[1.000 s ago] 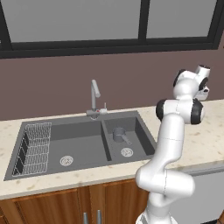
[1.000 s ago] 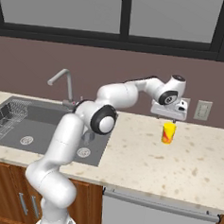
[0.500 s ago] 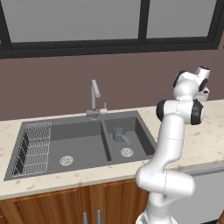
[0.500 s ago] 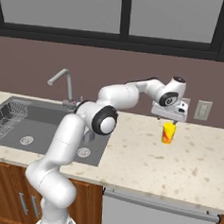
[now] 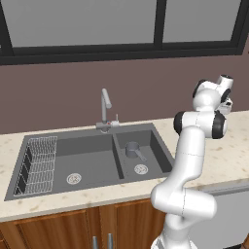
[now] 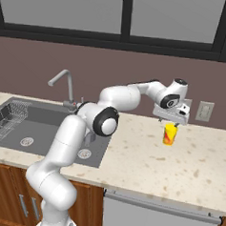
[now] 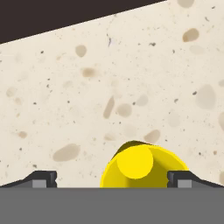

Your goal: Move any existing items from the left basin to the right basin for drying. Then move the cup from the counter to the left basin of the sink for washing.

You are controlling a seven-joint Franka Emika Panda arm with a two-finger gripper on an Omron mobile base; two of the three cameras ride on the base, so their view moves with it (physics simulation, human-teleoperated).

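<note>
Under the claw point(image 7: 112, 178), seen from the hand view, the yellow cup point(image 7: 141, 167) stands upright on the counter point(image 7: 87, 96), its open mouth facing up. It sits toward the right finger tip point(image 7: 183, 178); the left tip point(image 7: 40, 178) is well apart from it. The jaws are spread wide, and nothing is held.

From the right base view the claw point(image 6: 171, 120) hangs just above the cup point(image 6: 169, 134), whose side carries a red-orange mark. The cup stands on the beige counter point(image 6: 145, 160) to the right of the sink point(image 6: 18, 127), near the back wall, with an outlet point(image 6: 204, 111) on the wall just beyond it.

From the left base view the arm's upper links stand in front of the cup, yet both basins lie open: the grey pot point(image 5: 133, 149) sits in the right basin point(image 5: 160, 146) with its handle pointing toward the drain, and the left basin point(image 5: 92, 163) holds a wire rack point(image 5: 40, 163) at its left end. A faucet point(image 5: 104, 109) rises behind the divider.
</note>
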